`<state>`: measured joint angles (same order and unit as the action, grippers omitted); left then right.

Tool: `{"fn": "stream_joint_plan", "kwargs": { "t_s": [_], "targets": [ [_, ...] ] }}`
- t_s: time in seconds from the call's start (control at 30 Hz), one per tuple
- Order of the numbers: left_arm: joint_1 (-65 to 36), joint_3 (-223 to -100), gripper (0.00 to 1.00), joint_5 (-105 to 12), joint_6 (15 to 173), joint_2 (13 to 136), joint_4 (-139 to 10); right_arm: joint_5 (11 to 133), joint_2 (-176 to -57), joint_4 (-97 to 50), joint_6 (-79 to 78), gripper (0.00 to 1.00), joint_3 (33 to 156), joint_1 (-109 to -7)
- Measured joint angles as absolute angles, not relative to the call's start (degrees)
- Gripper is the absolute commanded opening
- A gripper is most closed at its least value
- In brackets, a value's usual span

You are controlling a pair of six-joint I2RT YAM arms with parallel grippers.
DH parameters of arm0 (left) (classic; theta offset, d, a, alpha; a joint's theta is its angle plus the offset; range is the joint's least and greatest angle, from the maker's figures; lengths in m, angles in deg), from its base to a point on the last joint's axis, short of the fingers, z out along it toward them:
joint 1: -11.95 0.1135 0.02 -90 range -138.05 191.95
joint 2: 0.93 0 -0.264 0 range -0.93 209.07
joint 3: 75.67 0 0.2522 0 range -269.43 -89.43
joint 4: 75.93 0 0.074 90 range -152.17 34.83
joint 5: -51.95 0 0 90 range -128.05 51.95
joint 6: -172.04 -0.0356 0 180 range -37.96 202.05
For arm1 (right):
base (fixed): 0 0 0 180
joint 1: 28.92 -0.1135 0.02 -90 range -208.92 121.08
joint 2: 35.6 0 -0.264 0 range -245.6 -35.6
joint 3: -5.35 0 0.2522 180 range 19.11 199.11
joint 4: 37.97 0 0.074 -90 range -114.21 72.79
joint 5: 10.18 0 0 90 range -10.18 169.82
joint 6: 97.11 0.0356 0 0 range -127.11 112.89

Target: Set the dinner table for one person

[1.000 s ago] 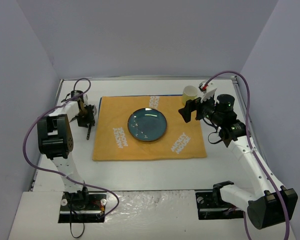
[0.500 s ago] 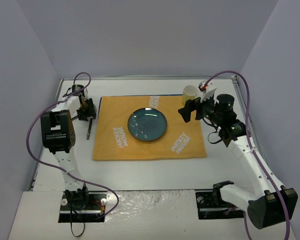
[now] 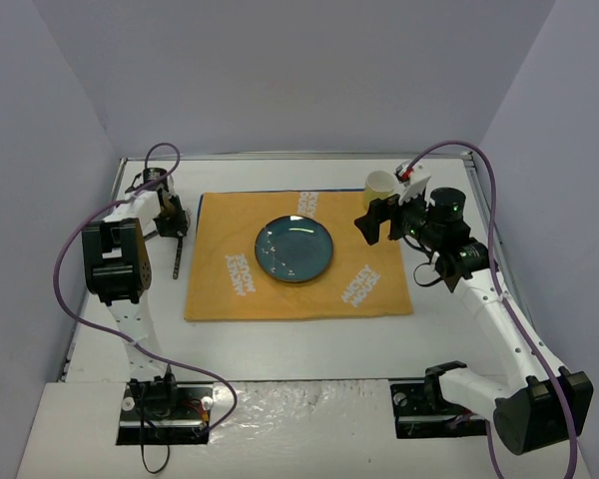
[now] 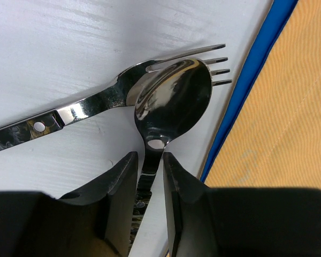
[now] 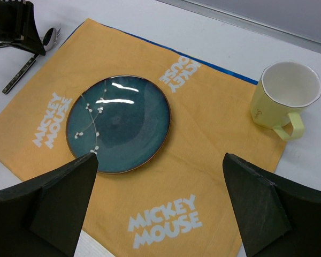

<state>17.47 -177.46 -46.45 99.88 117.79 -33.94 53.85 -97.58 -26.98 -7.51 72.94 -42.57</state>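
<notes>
dinner table (image 3: 299, 349): white top, bare strip nearest the arm bases; carries every item below
placemat (image 3: 230, 294): orange cloth, ctr of table; blue border along its left side
plate (image 5: 117, 123): dark teal, approx. mid placemat; nothing on it
right gripper (image 5: 160, 156): fingers spread wide, nothing btwn them; hangs over placemat's right end, beside plate; well apart from the cutlery
left gripper (image 4: 150, 160): table's left side, just off the blue border; jaws narrow, one each side of the spoon's neck; whether they actually bite the metal cannot be told
spoon (image 4: 174, 96): on bare table beside the blue border, not on placemat; long axis runs near-to-far, roughly parallel w/ that border; dark handle toward the arm bases, bowl at far end, just ahead of the fingertips; jaws sit square across that axis
fork (image 4: 91, 110): lies crosswise to spoon; tines under the bowl, touching or nearly; handle runs away from placemat
mug (image 5: 267, 110): pale yellow, upright, at placemat's far right corner; on or off the cloth not clear
assessment: setting part done, cutlery not yet beside plate; spoon falls to the left arm, being right at it, w/ right arm across the plate; next move prob. a straight lift, then sideways carry toward plate, axis unchanged; hazard: bowl overlapping tines may drag fork along
</notes>
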Motion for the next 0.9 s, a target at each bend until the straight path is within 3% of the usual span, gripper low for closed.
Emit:
{"fn": "stream_joint_plan", "kwargs": {
  "t_s": [0.23, 0.33, 0.37, 0.67, 0.9],
  "targets": [
    [17.55, -177.46, 0.18, -46.61, 100.28, 117.83, -34.04, 53.87, -99.06, -26.94, -7.30, 1.00, 72.96, -43.23],
    [17.57, -177.46, 0.02, -46.78, 100.43, 117.90, -34.19, 53.96, -99.17, -26.96, -6.81, 1.00, 72.98, -43.63],
    [17.58, -177.46, 0.01, -47.03, 100.53, 117.90, -34.22, 54.01, -99.17, -26.96, -6.64, 1.00, 72.98, -43.67],
    [17.58, -177.46, 0.00, -47.24, 102.39, 117.69, -33.80, 54.82, -99.99, -26.98, -5.42, 1.00, 73.34, -46.22],
    [17.39, -177.52, 0.00, -46.10, 106.65, 112.81, -27.25, 57.29, -104.20, -27.19, -4.24, 1.00, 75.95, -54.02]
  ]
}}
